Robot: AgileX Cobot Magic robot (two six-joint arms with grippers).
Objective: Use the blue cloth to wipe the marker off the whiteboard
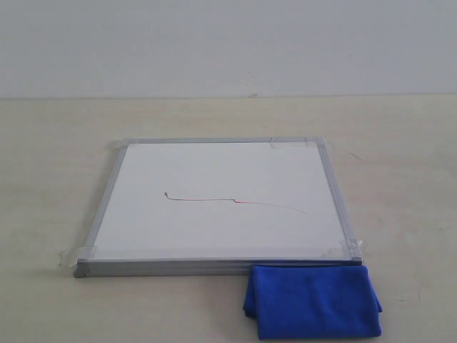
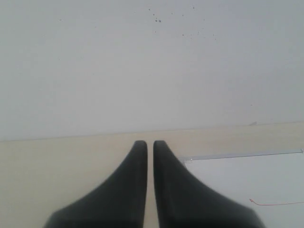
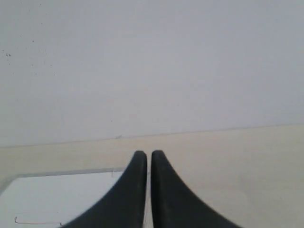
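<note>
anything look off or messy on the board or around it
Nothing spilled or damaged. The blemishes are the marker line across the whiteboard, scraps of clear tape at its corners and a small dark mark on the table to its right. The blue cloth lies loosely folded against the board's near edge, by its right corner.

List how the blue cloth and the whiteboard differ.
The blue cloth is bright royal blue; the whiteboard is white with a silver-grey frame. The cloth is much smaller than the board. The cloth is soft and folded; the board is flat and square. The board carries a thin red marker line; the cloth shows no mark. Both rest on the beige table.
</note>
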